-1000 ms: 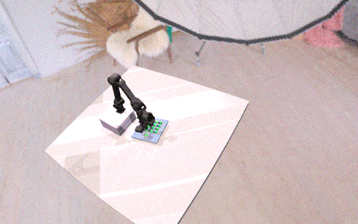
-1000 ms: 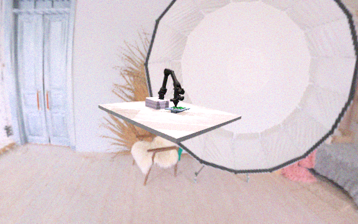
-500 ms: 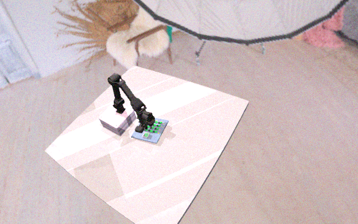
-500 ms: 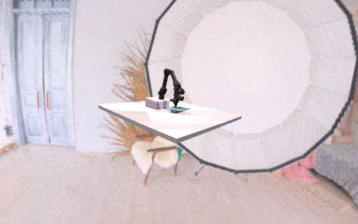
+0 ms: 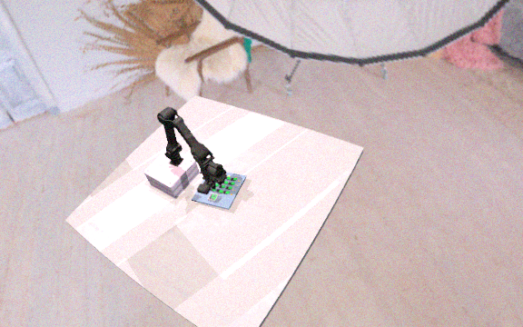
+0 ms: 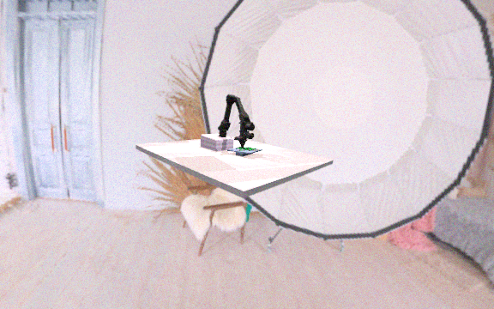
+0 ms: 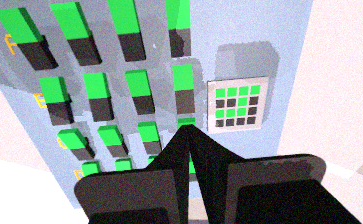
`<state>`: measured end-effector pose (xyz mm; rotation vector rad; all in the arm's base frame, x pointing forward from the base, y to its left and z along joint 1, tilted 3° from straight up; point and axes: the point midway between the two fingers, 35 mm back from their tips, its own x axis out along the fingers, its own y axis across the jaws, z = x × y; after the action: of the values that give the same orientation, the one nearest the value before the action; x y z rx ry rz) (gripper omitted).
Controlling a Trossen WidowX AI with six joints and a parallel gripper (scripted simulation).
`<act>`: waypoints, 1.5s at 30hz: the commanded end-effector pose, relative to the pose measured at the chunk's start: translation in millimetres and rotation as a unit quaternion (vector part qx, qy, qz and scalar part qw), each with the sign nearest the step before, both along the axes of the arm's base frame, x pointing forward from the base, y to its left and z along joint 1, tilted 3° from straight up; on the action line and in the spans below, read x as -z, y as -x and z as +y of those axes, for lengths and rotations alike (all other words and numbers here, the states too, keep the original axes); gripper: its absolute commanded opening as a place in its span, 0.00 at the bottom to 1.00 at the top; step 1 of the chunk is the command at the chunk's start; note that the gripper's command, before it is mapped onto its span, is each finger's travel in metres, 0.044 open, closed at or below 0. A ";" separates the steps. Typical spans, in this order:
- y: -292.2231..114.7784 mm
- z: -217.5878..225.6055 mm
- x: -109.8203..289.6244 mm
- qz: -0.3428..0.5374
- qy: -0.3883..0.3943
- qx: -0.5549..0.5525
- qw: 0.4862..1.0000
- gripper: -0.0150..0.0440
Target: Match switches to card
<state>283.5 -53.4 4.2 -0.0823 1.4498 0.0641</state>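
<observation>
Closed fingers poised over the switch grid

The fingers are pressed together, holding nothing, tip over a green switch [image 7: 186, 123] in the column nearest the card [image 7: 237, 104] on the blue panel [image 7: 292, 60] on the worktop [image 5: 289, 191]. Likely mid-press; next, push that raised end down. A box is visible.

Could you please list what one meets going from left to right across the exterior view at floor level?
Pale blue double door → dried grass bunch → fleece-covered chair → pink cushion → grey sofa.
</observation>
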 end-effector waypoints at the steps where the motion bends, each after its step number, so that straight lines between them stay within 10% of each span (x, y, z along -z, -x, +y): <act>1: 0.8 -0.2 1.5 0.001 0.001 -0.001 1.000 0.25; 45: -1.1 -0.1 2.9 -0.001 0.000 0.000 1.000 0.25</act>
<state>284.6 -53.4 -1.4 -0.0831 1.4488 0.0646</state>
